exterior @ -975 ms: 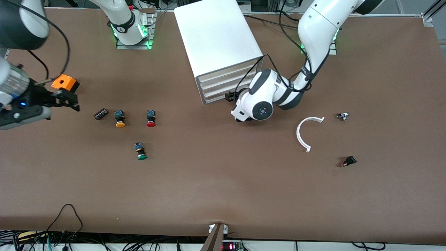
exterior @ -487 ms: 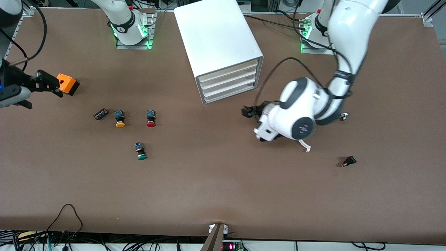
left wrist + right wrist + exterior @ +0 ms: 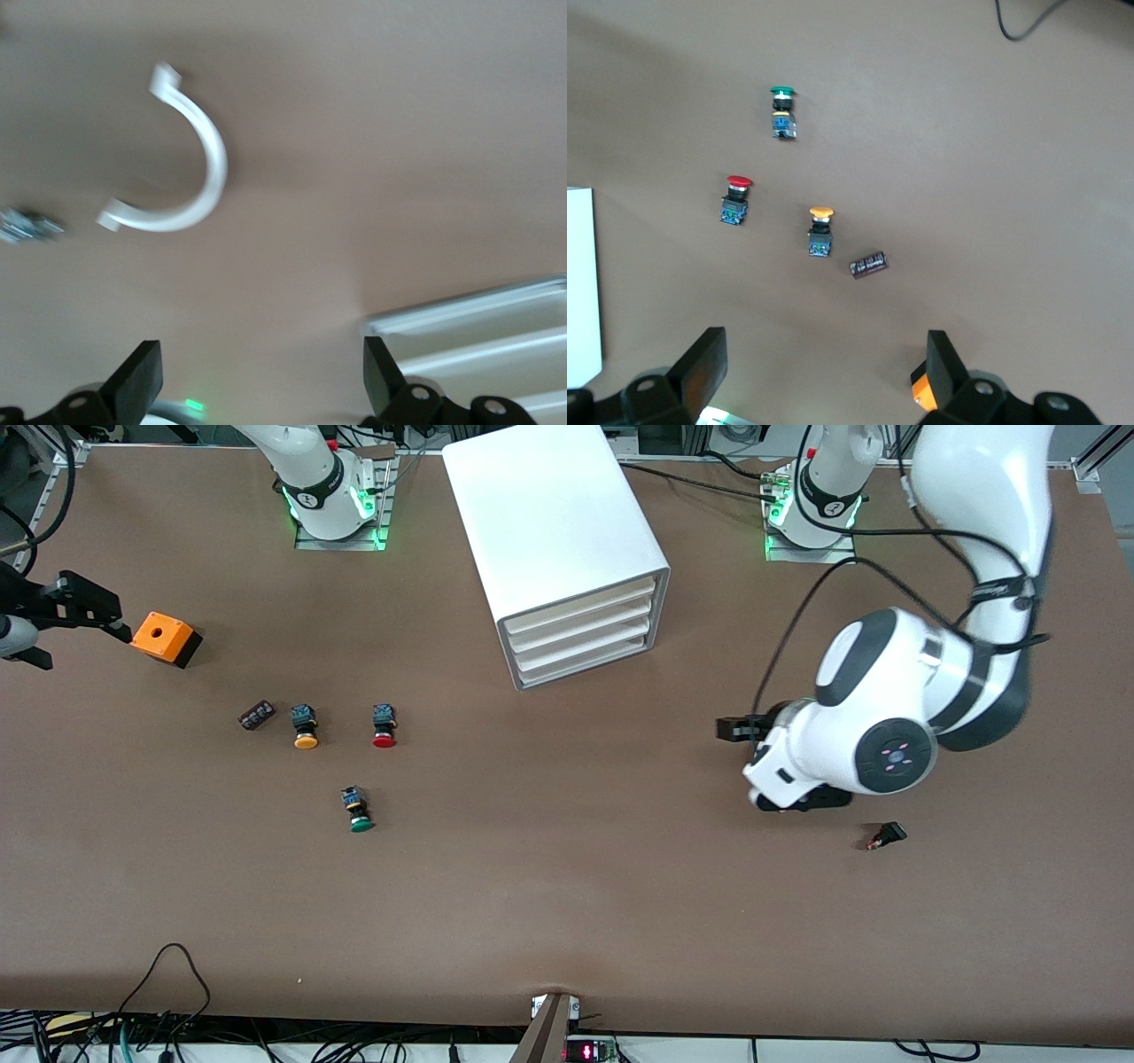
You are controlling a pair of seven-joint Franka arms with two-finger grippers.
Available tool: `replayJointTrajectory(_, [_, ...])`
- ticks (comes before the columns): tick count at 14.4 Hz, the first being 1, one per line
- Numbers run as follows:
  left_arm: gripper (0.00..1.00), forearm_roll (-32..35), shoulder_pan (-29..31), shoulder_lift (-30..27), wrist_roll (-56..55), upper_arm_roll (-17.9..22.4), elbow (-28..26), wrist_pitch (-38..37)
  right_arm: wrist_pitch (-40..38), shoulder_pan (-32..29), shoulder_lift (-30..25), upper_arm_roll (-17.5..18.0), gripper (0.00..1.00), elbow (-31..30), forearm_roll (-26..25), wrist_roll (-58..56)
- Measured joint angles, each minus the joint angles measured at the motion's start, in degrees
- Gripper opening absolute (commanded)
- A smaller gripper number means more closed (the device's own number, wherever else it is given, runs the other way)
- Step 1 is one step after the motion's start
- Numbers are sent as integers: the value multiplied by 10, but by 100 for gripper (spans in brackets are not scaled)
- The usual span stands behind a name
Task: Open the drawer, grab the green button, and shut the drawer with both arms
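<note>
The white cabinet point(image 3: 554, 522) stands mid-table near the bases, and its bottommost drawer point(image 3: 586, 662) is shut, flush with the three above. The green-capped button point(image 3: 359, 812) point(image 3: 782, 111) lies on the bare table, nearer the front camera than the red and yellow ones. My left gripper point(image 3: 740, 731) point(image 3: 259, 381) hangs open and empty over the table, off the cabinet's front toward the left arm's end. My right gripper point(image 3: 80, 624) point(image 3: 824, 372) is open and empty at the right arm's end, beside the orange box point(image 3: 162, 638).
A red-capped button point(image 3: 384, 726), a yellow-capped button point(image 3: 305, 727) and a black cylinder point(image 3: 256, 715) lie in a row. A white C-shaped piece point(image 3: 190, 150) and a small metal part point(image 3: 27, 223) lie under the left arm. A small black part point(image 3: 886, 835) sits nearby.
My left arm swung away from the cabinet's front toward its own end of the table. My right gripper drew back toward the table edge, off the orange box. The drawers stayed shut.
</note>
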Motion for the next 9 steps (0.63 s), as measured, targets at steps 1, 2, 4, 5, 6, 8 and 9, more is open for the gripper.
replayJointTrajectory(1, [100,19,7,-13,33,0,2,-1,-1,-1,0,-2,100,0,0,13])
replayJointTrajectory(2, [100,27,14,-28,56,0,5,-1,-1,-1,0,-1,100,0,0,28])
replayJointTrajectory(4, [100,32,32,-55,89,0,7,-1,-1,0,0,-1,100,0,0,42])
replayJointTrajectory(5, [100,34,43,-68,112,0,13,0,-1,-1,0,-2,100,0,0,43])
replayJointTrajectory(6, [100,35,54,-82,145,0,21,-1,-1,-1,0,-5,100,1,0,43])
replayJointTrajectory(8, [100,35,70,-108,202,14,25,2,-2,-1,0,-12,100,3,0,41])
replayJointTrajectory(9, [100,35,68,-122,219,38,19,8,-2,-1,0,-16,100,3,0,41])
